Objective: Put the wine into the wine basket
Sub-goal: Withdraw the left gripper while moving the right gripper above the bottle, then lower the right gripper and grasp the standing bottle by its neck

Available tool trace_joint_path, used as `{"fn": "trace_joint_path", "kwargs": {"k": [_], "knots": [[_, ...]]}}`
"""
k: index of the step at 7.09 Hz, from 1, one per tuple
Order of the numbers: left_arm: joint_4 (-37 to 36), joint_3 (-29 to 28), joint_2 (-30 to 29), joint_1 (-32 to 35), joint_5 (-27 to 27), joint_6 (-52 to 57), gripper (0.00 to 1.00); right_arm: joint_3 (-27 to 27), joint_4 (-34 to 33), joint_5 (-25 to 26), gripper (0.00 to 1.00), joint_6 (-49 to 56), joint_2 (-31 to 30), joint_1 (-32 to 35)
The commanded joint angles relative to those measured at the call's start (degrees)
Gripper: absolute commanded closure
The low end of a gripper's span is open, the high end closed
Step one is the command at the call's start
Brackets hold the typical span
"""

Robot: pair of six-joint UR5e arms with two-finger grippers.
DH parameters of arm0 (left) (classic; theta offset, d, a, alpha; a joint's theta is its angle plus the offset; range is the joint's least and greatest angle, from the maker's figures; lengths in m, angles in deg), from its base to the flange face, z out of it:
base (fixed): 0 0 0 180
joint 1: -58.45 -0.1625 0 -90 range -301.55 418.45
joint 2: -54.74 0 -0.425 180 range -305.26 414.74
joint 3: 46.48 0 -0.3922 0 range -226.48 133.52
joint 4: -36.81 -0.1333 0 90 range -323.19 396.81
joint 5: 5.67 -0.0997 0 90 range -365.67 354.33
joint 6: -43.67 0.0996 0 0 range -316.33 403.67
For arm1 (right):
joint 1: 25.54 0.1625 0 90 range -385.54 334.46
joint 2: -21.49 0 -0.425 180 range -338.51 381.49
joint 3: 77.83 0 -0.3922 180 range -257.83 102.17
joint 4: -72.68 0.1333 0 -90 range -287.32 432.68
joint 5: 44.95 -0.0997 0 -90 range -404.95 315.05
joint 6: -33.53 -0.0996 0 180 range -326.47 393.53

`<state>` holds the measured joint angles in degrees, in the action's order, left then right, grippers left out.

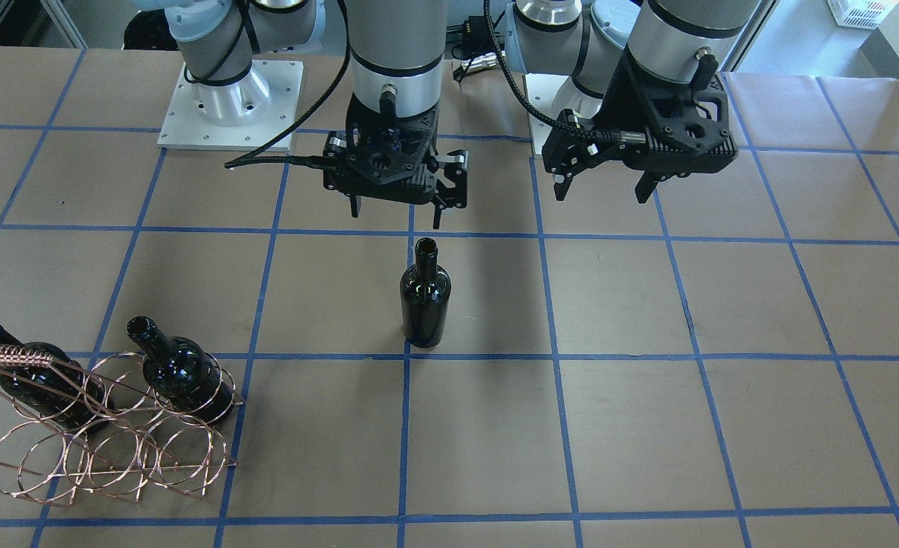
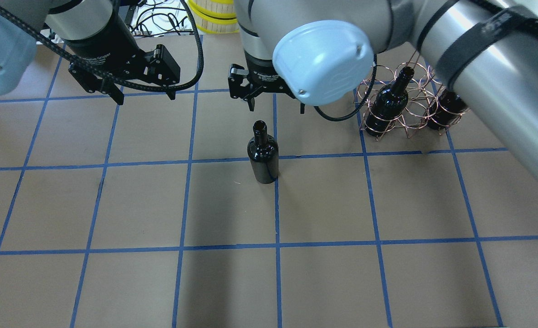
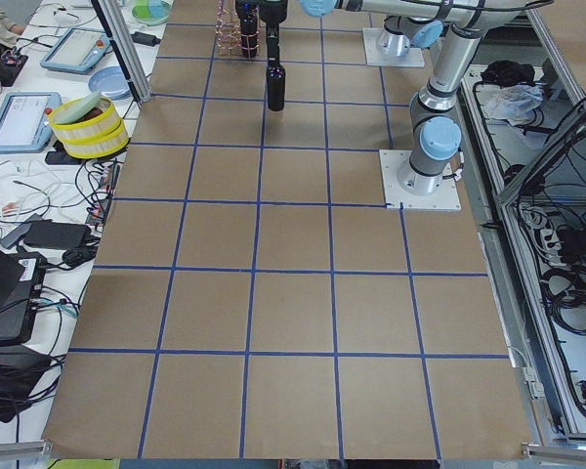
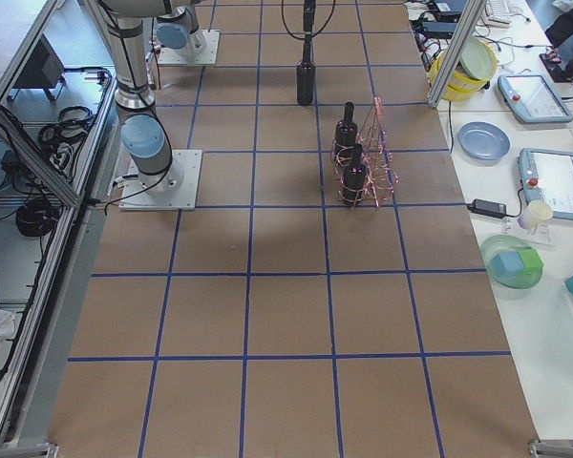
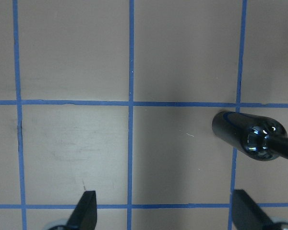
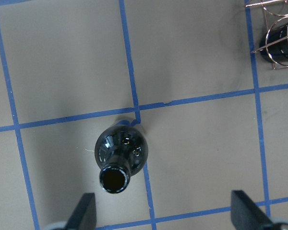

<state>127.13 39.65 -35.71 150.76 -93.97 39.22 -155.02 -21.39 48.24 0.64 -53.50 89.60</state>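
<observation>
The wine (image 1: 425,301) stands upright mid-table, well apart from the wine basket (image 1: 15,352); right gripper (image 1: 396,211) hangs above it, jaws wide and empty, left gripper (image 1: 601,190) wide too. My worry: the neck sits nearer one of the fingers (image 6: 84,215), so descending could clip the rim and topple the glossy bottle

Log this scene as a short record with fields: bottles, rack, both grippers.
loose bottle: glossy near-black glass wine bottle, upright and uncorked on the brown gridded table, touched by neither gripper
rack: copper-coloured wire wine basket, on the robot's right side
in rack: two matching dark bottles, tilted, necks up
right gripper: open, empty, above the loose bottle
left gripper: open, empty, off to the side
left to place: one bottle
</observation>
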Motion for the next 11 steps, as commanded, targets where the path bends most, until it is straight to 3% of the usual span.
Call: {"fn": "trace_joint_path", "kwargs": {"k": [1, 5, 9, 11], "knots": [[-0.1, 0.3, 0.5, -0.6, -2.3, 0.1, 0.0, -0.5, -1.9, 0.0, 0.0, -0.1, 3.4, 1.5], [-0.2, 0.3, 0.6, -0.4, -1.6, 0.1, 0.0, -6.6, -10.8, 0.0, 0.01, 3.0, 6.4, 1.5], [-0.1, 0.4, 0.7, -0.4, -2.1, 0.1, 0.0, -6.7, -10.6, -2.4, 0.01, 2.5, 4.6, 1.6], [-0.1, 0.4, 0.7, -0.3, -2.2, 0.0, 0.0, -7.3, -10.6, -2.1, 0.09, 2.7, 4.7, 1.7]]}}
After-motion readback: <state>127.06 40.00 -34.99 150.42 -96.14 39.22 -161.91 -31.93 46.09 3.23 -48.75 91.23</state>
